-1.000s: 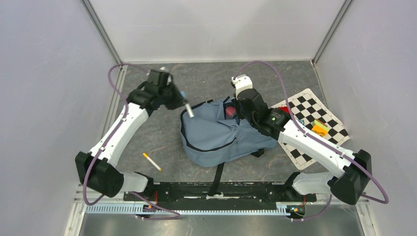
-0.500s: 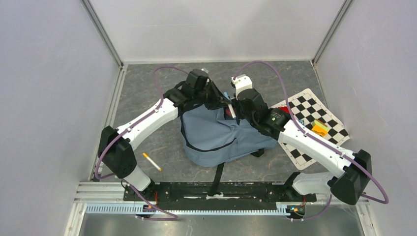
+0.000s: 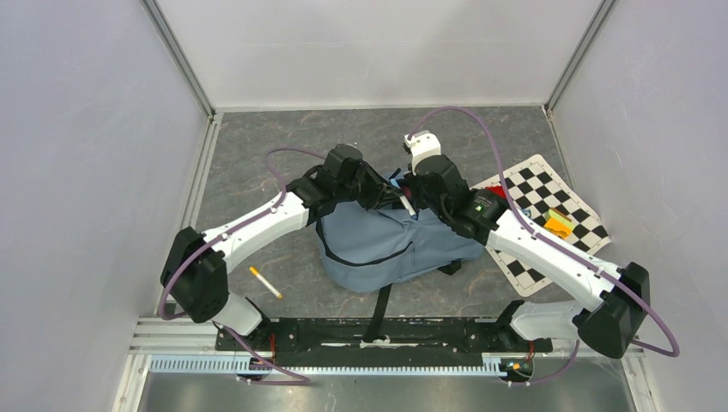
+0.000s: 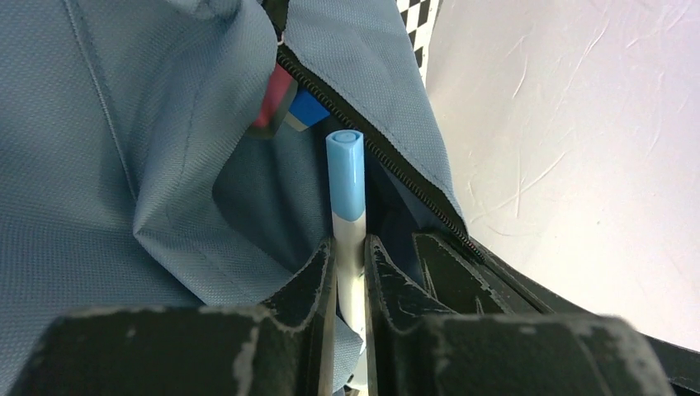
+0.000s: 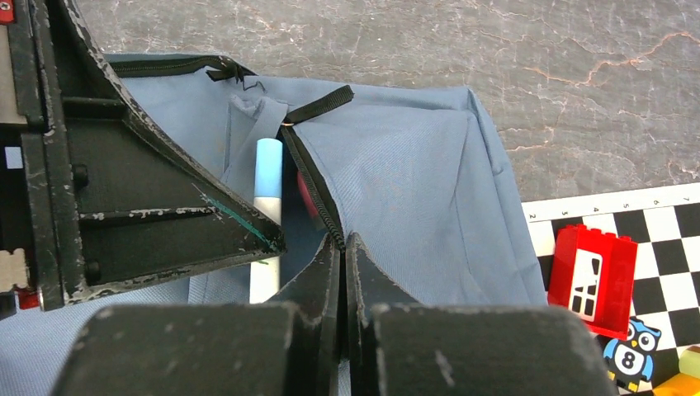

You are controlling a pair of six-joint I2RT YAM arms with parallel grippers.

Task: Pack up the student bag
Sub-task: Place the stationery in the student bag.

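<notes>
- Student bag (image 3: 386, 245): grey-blue fabric, slumped at the middle of the grey table (image 3: 240, 154) between the two arms. A black strap trails toward the near rail. The zipped mouth at its far end gapes.
- Left gripper (image 4: 351, 247): fingers clamped on a white marker (image 4: 347, 177) with a light-blue cap. The cap end points up and away from the bag's opening, just beside the black zipper.
- Right gripper (image 5: 342, 243): jaws pressed together, pinching the bag's zipper edge, which stands raised.
- Red and blue items (image 4: 285, 103): inside the bag, partly hidden by fabric.
- Checkered mat (image 3: 536, 193): right of the bag, carrying a red block (image 5: 591, 268) and an owl tile (image 5: 631, 356).
- Yellow pen (image 3: 265, 282): on the table left of the bag, apart from it.
</notes>
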